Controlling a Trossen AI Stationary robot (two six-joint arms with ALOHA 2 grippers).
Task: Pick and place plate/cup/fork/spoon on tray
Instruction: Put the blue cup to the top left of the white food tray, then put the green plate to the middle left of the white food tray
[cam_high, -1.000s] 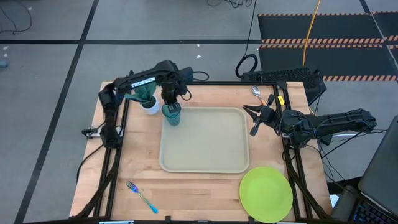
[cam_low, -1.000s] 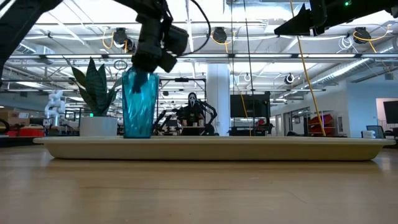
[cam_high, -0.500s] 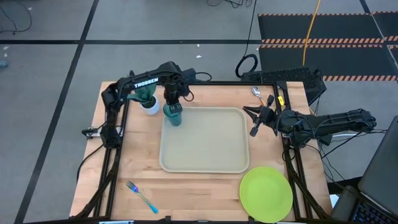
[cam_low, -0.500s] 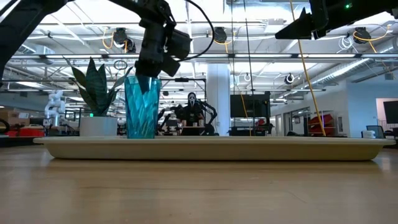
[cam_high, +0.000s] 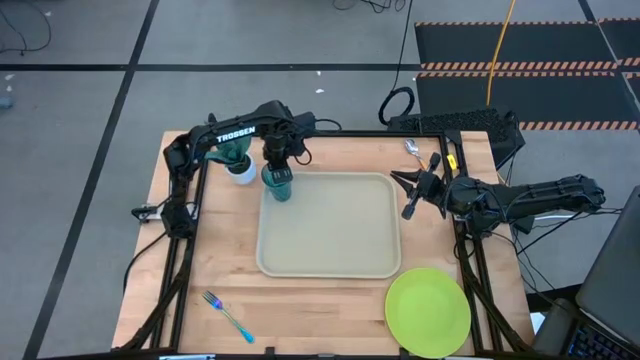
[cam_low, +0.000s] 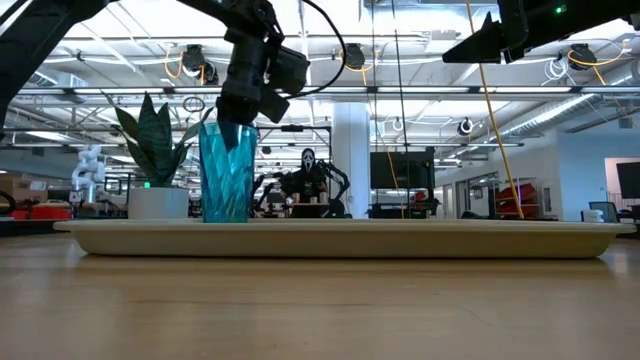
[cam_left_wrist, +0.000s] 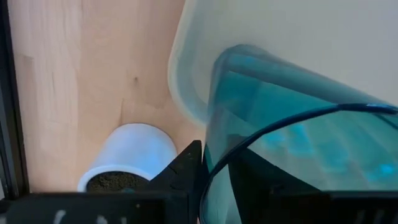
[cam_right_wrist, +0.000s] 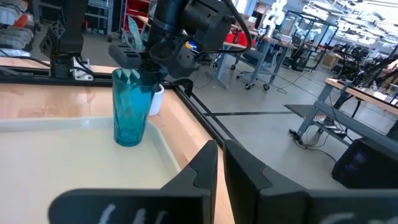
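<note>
On the wooden table lies a beige tray. Right and nearer sits a green plate. Upright in the tray's far left corner stands a teal cup; the left gripper straddles its rim, fingers slightly parted, grip unclear. Right of the tray, the right gripper hovers closed and empty. A fork lies near left, a spoon far right.
</note>
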